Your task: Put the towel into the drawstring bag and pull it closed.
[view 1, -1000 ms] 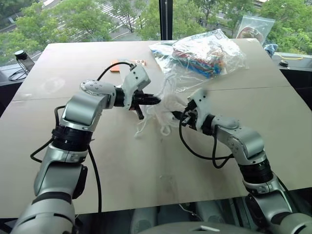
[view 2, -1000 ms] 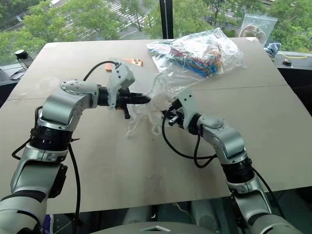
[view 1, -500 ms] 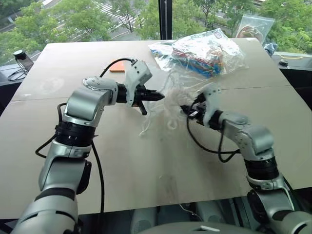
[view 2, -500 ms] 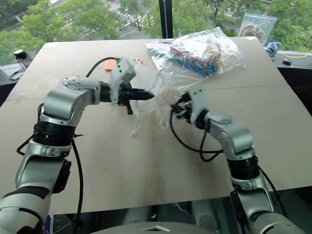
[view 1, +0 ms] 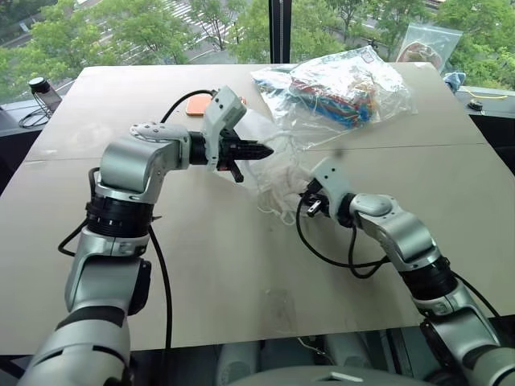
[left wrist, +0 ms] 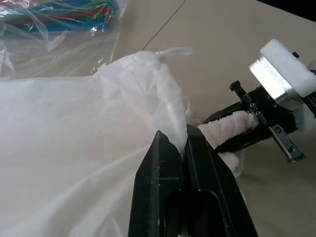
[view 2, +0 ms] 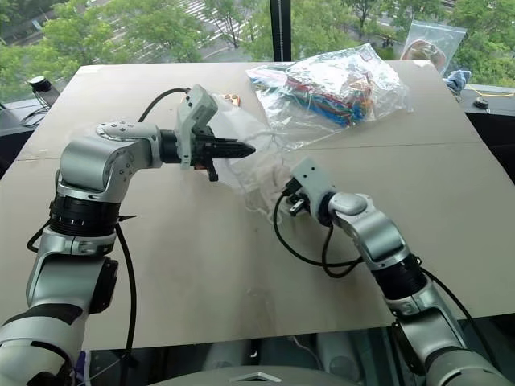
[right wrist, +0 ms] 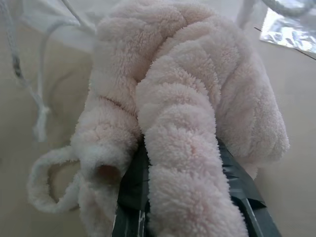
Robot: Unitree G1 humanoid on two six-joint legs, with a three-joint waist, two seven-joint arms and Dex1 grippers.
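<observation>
L gripper (view 1: 261, 149) stays clamped on drawstring bag (view 1: 269, 165) rim, lifted; R gripper (view 1: 308, 199), pinching towel (right wrist: 182, 123), has dropped to bag's 5 o'clock; towel not yet inside, needs re-aim at mouth.

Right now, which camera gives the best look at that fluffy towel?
The right wrist view: the towel lies bunched between the right pincer's fingers, pile and corner loop plain. The left wrist view shows a strip of it beside the drawstring bag. In the eye views it is a pale lump.
</observation>
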